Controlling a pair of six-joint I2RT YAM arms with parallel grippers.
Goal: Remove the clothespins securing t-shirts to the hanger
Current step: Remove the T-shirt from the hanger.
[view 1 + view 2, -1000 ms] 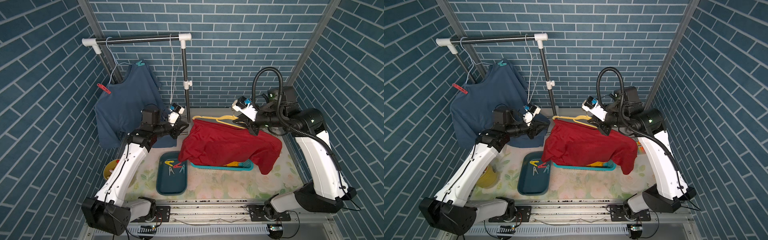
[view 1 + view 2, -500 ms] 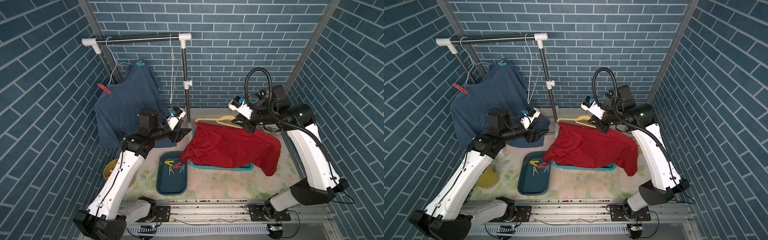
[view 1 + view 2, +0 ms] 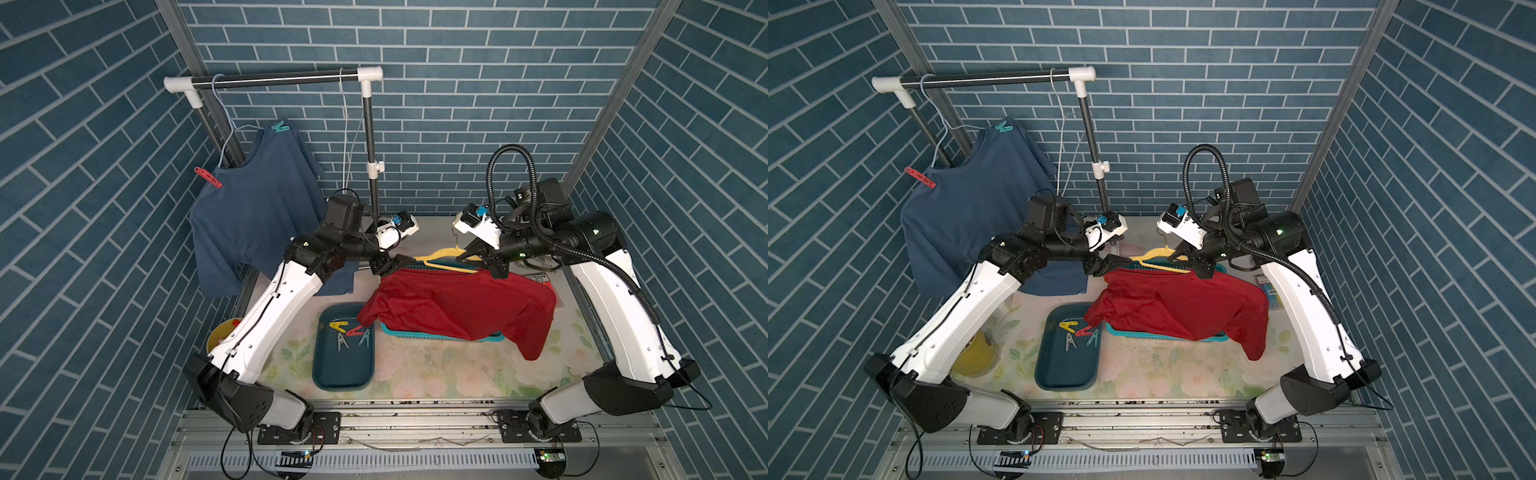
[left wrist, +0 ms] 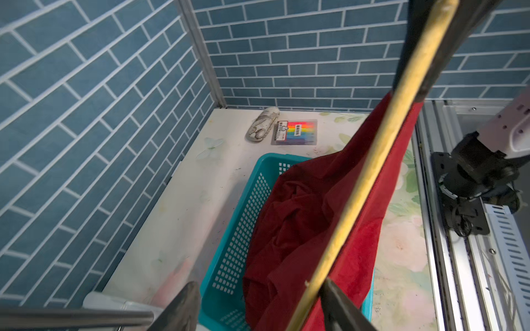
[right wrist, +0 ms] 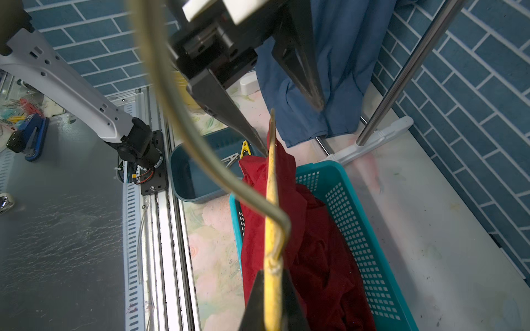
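Right end effector (image 3: 496, 269) clamped on yellow hanger (image 3: 442, 259), dark red t-shirt (image 3: 457, 303) limp over teal basket (image 4: 243, 200) mid-counter; left end effector (image 3: 395, 264) open astride hanger's tip. Red clothespin (image 3: 208, 177), teal clothespin (image 3: 280, 127) grip slate blue t-shirt (image 3: 257, 208) by counter's back left corner. We judge them light, stiff, springy: pinch tail ends

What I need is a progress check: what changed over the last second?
The left gripper slid toward the yellow hanger and opened; its jaws now straddle the hanger's bar. The right gripper, still shut on the hanger, brought it lower, so the red t-shirt hangs lower over the teal basket. Unchanged: the blue t-shirt on the rail with two clothespins, four clothespins in the tray.
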